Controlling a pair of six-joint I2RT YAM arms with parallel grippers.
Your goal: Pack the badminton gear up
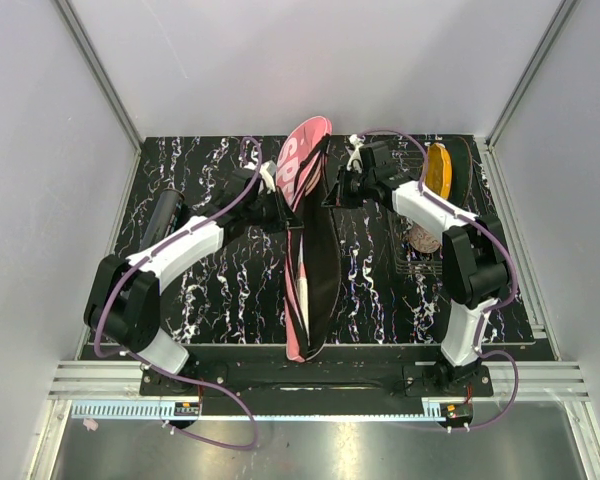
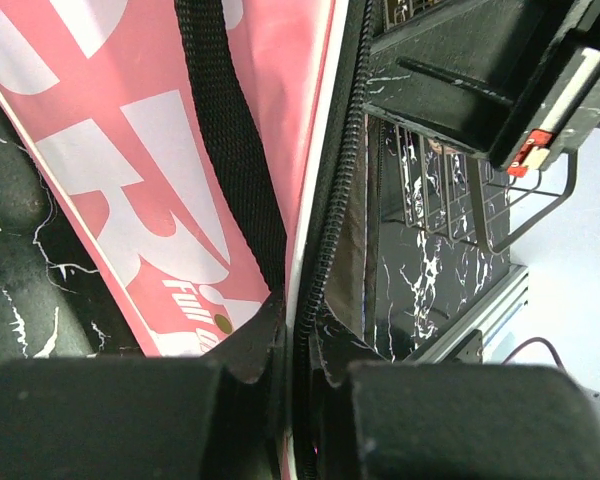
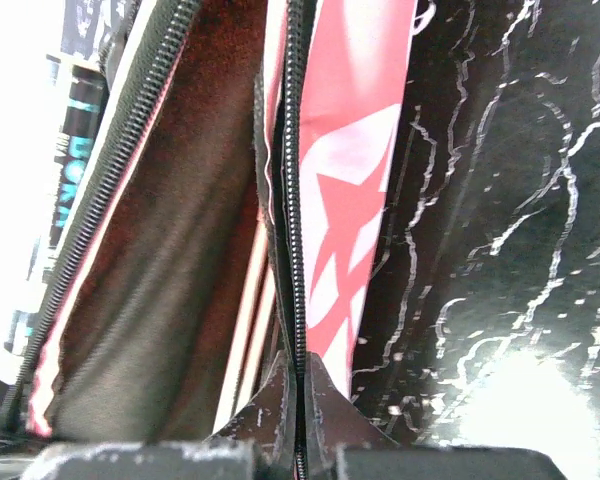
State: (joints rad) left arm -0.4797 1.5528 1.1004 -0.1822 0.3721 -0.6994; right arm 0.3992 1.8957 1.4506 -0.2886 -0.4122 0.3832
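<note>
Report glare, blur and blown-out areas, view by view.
Top external: even light, sharp, no glare on the cover. Left wrist: the cover's lettering is sharp, the left pincer is dark and blurred, the right edge is washed pale. Right wrist: the upper left is blown out white, glare on the table at lower right, the zipper in focus.

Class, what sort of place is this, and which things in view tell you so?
Probably a robot test cell: left arm and right arm bolted to a black marbled table, plain white walls, aluminium rails framing it.
</note>
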